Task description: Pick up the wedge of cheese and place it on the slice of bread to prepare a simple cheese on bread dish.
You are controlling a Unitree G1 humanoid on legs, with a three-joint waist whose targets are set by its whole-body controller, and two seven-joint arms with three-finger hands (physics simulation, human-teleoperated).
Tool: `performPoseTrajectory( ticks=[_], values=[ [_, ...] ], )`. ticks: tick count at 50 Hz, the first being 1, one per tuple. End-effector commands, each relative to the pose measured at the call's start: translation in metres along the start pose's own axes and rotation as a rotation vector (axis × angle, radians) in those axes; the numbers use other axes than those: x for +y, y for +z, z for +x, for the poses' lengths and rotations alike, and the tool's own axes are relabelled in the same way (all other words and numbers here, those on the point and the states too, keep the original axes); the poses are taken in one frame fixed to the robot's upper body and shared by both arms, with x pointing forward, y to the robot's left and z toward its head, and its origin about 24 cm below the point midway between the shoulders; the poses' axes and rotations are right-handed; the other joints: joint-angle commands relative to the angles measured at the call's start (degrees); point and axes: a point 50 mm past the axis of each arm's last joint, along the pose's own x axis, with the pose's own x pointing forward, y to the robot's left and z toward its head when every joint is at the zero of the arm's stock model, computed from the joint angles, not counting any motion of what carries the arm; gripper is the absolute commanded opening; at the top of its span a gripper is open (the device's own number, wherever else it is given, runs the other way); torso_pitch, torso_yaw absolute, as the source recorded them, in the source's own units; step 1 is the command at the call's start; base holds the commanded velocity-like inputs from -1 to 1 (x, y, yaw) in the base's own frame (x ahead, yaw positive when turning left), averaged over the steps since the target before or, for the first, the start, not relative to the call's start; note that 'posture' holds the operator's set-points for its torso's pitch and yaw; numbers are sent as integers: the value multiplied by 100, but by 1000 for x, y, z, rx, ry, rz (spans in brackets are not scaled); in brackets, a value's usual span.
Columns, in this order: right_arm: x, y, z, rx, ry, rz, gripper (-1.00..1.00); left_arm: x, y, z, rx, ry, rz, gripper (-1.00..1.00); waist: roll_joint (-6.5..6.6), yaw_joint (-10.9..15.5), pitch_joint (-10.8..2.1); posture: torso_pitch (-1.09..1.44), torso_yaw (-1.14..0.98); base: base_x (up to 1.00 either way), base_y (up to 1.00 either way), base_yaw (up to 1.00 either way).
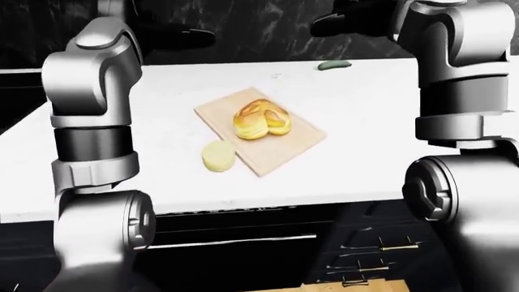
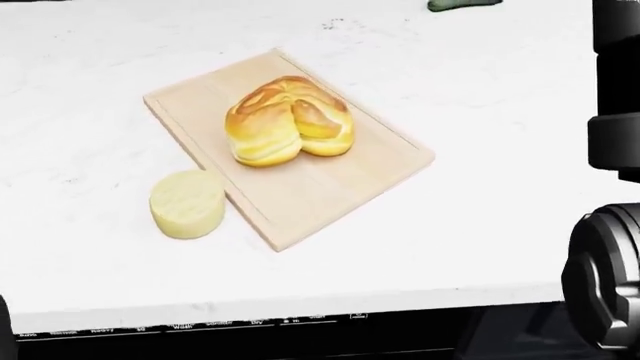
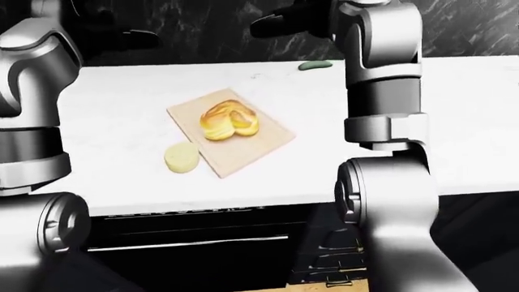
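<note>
Your cheese (image 2: 187, 203) sits on the white bench (image 2: 90, 90), touching the cutting board (image 2: 330, 187) at its 8 o'clock edge. The bread (image 2: 290, 120) rests on the board, up toward its 11 o'clock half. A green item (image 1: 333, 64) lies well apart at 1 o'clock. Your left hand (image 1: 174, 38) and right hand (image 3: 280, 24) are raised against the dark wall, too dim to tell whether clenched or released
</note>
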Motion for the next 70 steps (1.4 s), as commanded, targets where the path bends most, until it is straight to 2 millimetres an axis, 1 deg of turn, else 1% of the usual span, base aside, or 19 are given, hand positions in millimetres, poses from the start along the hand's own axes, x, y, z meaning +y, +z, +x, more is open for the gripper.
performPoseTrajectory(
  ticks=[1, 3, 6, 10, 14, 15, 22, 33, 35, 39, 41, 45, 47, 49, 55, 57, 62, 66, 70],
  values=[
    [-2, 19, -6, -73, -14, -16, 100, 0, 21, -5, -83, -3, -1, 100, 47, 1, -143, 0, 0, 17, 0, 0],
    [-2, 19, -6, -74, -12, -15, 100, -1, 21, -5, -84, -4, 0, 100, -38, 4, -132, 0, 0, 16, 0, 0],
    [-2, 19, -6, -75, -12, -14, 100, -1, 22, -5, -86, -4, 0, 100, 97, -14, -164, 0, 0, 16, 0, 0],
    [-1, 20, -6, -76, -11, -16, 100, 0, 22, -5, -87, -3, -2, 100, 316, -38, -78, 0, 0, 16, 0, 0],
    [-2, 23, -8, -99, -12, -20, 100, 1, 21, -5, -85, 0, -3, 100, 724, -145, -93, 0, 0, 6, 0, 0],
    [-2, 24, -8, -103, -13, -21, 100, 1, 22, -5, -85, 0, -4, 100, 563, -169, -32, 0, 0, 0, 0, 0],
    [-1, 25, -9, -116, -7, -27, 100, 1, 24, -6, -89, -1, -3, 100, 343, -102, -75, 0, 0, 0, 0, 0],
    [-3, 24, -11, -118, -10, -27, 100, 0, 25, -8, -92, -2, -2, 100, 296, -70, -15, 0, 0, 0, 0, 0],
    [-3, 24, -11, -118, -10, -25, 100, 0, 25, -8, -93, -3, -2, 100, 308, -37, -141, 0, 0, 0, 9, 0],
    [-2, 24, -11, -118, -8, -24, 100, 0, 25, -8, -92, -2, -2, 100, 73, 8, -90, 0, 0, 0, 22, 0],
    [-2, 24, -11, -119, -8, -23, 100, 0, 25, -8, -93, -2, -3, 100, 118, 12, -149, 0, 0, 0, 23, 0],
    [-3, 24, -11, -118, -7, -22, 100, 0, 25, -8, -93, -2, -2, 100, 462, -15, -78, 0, 0, 0, 24, 0],
    [-2, 24, -11, -118, -7, -22, 100, 0, 25, -8, -93, -2, -2, 100, 669, -112, -239, 0, 0, 0, 25, 0],
    [-2, 23, -10, -118, -7, -20, 100, 0, 26, -8, -94, -3, -2, 100, 749, -78, -152, 0, 0, 0, 27, 0],
    [-3, 23, -10, -118, -5, -5, 100, -1, 26, -8, -95, -6, 0, 100, 375, -119, -60, 0, 0, 0, 28, 0],
    [-4, 23, -9, -118, -17, -16, 100, -2, 26, -8, -95, -6, 0, 100, 396, -119, 111, 0, 0, 0, 0, 0],
    [-11, 29, -9, -125, -73, -86, 100, -1, 28, -8, -97, -4, 2, 100, 261, -91, 128, 0, 0, 0, 0, 0],
    [-15, 42, -12, -227, -89, -200, 100, 4, 27, -6, -97, 5, 8, 100, -51, 49, 77, 0, 0, 0, 0, 0],
    [-15, 48, -14, -164, -11, -219, 100, 12, 25, -4, -96, 25, 20, 100, 136, 32, 13, 0, 0, 0, 0, 0]
  ],
)
